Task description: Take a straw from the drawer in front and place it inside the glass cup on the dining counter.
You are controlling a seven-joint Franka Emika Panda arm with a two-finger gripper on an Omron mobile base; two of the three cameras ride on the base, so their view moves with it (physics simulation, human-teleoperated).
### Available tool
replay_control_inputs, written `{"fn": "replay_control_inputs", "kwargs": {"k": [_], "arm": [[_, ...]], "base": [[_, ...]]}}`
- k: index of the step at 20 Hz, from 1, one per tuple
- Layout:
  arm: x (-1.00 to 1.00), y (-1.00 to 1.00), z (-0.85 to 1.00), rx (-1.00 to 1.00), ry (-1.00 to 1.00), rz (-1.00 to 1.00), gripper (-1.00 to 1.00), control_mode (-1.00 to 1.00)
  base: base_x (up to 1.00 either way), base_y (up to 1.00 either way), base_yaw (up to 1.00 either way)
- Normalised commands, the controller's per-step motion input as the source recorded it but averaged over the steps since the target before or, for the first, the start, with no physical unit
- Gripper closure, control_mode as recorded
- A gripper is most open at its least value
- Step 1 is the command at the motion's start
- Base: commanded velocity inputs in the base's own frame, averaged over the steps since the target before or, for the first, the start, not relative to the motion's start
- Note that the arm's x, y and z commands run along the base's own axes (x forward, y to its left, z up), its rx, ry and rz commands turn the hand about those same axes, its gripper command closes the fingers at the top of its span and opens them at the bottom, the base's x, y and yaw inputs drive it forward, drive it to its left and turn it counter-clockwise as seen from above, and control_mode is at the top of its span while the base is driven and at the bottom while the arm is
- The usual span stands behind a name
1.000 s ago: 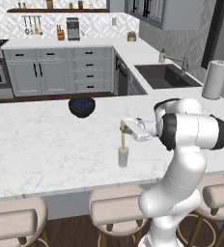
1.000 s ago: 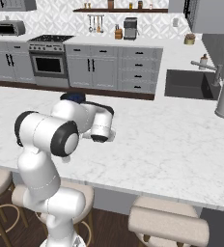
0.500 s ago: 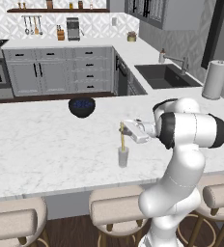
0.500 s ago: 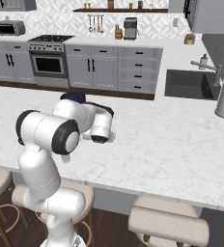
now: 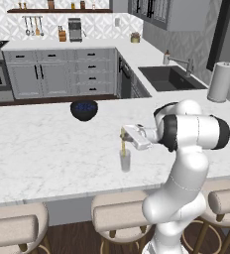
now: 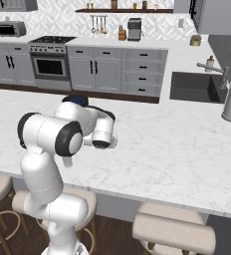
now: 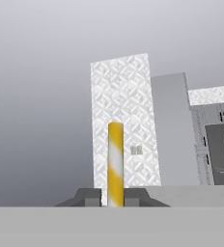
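Observation:
My gripper (image 5: pixel 123 133) is shut on the top of the yellow straw (image 5: pixel 123 144), which hangs upright. The straw's lower end reaches the mouth of the glass cup (image 5: pixel 125 161). The cup stands on the white marble dining counter (image 5: pixel 37 149), near its front edge. In the hand view the straw (image 7: pixel 115 159) rises between the two dark fingertips (image 7: pixel 88 197), and my gripper (image 7: pixel 115 198) is pinched on it. From the right base view my own arm hides the hand and the cup. I cannot tell which of the far grey drawers is the task's drawer.
A dark blue bowl (image 5: pixel 84 109) sits on the counter beyond the cup. Beige stools (image 5: pixel 119 216) line the near side. A sink (image 5: pixel 170 78) and a paper towel roll (image 5: pixel 221 82) are at the right, grey cabinets (image 5: pixel 62 74) along the back wall.
The hand has sunk a little with the straw, toward the cup. The cup has shifted slightly to the left; the bowl has not moved.

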Motion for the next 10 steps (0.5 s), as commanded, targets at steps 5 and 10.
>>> {"fn": "replay_control_inputs", "kwargs": {"k": [5, 10], "arm": [[0.02, 0.01, -0.1, -0.01, -0.05, 0.0, 1.0, -1.0], [-0.14, 0.0, -0.15, -0.06, -0.05, 0.0, 1.0, -1.0]], "base": [[0.0, 0.0, 0.0], [0.0, 0.0, 0.0]]}}
